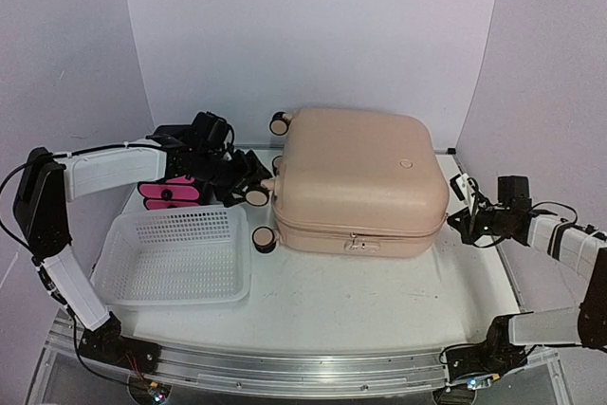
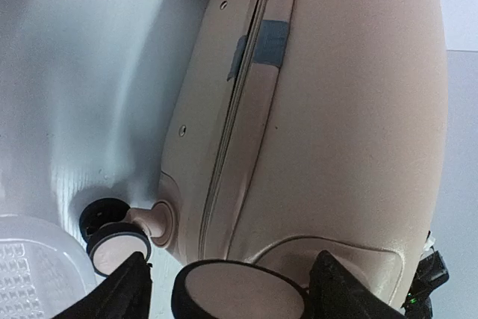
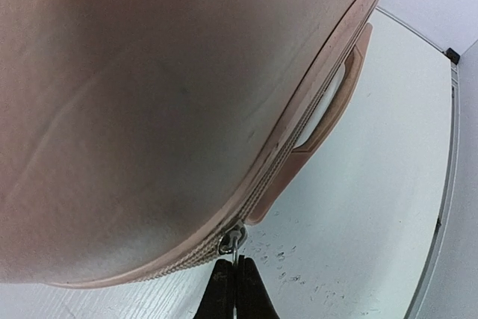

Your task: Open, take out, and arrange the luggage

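- Setting: a white desk (image 1: 379,301) enclosed by pale lilac walls, seen from above and behind the two arm bases at its near edge.
- Near left: a white mesh basket (image 1: 175,253) rests on the desk, just beside the wheeled end of the case.
- Centre: the luggage (image 1: 360,182), a peach-pink hard-shell suitcase, lies flat and closed on the middle-to-far part of the desk. Its black spinner wheels point left and its zipper seam runs around the side.
- Near right corner of the case: the right end effector (image 3: 235,289) is clenched, with its fingertips pinching the metal zipper pull (image 3: 234,242) at the seam. A side handle (image 3: 336,102) stands farther along the same edge.
- Left end of the case: the left end effector (image 1: 251,185) is released, with its jaws spread on either side of one wheel (image 2: 243,298). Whether they touch it cannot be told.
- Far left: a pink-and-black object (image 1: 161,193) sits behind the basket, beneath the left arm.
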Robot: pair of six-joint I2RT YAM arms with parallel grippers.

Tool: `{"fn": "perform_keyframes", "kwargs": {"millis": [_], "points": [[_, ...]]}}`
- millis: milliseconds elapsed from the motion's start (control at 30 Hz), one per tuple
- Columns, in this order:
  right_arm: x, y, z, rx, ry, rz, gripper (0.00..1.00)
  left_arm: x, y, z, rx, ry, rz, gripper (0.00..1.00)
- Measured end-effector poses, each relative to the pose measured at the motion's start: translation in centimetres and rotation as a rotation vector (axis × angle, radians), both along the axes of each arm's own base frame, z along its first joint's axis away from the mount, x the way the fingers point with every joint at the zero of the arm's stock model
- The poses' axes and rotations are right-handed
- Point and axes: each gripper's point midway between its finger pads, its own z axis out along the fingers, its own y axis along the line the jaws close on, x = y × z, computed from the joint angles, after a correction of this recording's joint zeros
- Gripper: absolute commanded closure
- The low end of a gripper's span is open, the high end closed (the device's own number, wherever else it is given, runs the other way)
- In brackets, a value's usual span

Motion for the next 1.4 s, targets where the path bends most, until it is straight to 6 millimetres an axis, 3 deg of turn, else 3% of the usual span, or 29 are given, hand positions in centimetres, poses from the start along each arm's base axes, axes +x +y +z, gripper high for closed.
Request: {"fn": "perform_keyframes", "kwargs": {"millis": [133,367,533,767,1000,1267,1400], "points": [[-0.1,0.1,0.0,-0.004,-0.004,0.011,1.0,-2.0,1.7,-0.3,-0.016,0.151,0.119,0.0],[-0.1,0.1,0.0,-0.003,-0.007,0.016,1.0,-5.9,4.8,1.4,-0.073,0.377,0.34,0.0],[-0.1,0.1,0.0,-0.004,-0.009,0.023,1.0,-7.6,4.7,1.0,-0.125,0.549,0.443,0.0],[-0.1,0.2,0.0,-0.004,-0.012,0.033,1.0,-7.0,1.5,-0.4,-0.116,0.684,0.496,0.0],[-0.1,0.3,0.1,-0.006,-0.015,0.041,1.0,-6.8,1.6,0.1,-0.106,0.648,0.582,0.01],[-0.2,0.4,0.1,-0.004,-0.016,0.046,1.0,-6.8,2.5,3.9,-0.168,0.524,0.619,0.01],[-0.2,0.4,0.1,-0.002,-0.015,0.048,1.0,-7.1,2.2,4.8,-0.182,0.502,0.615,0.01]]}}
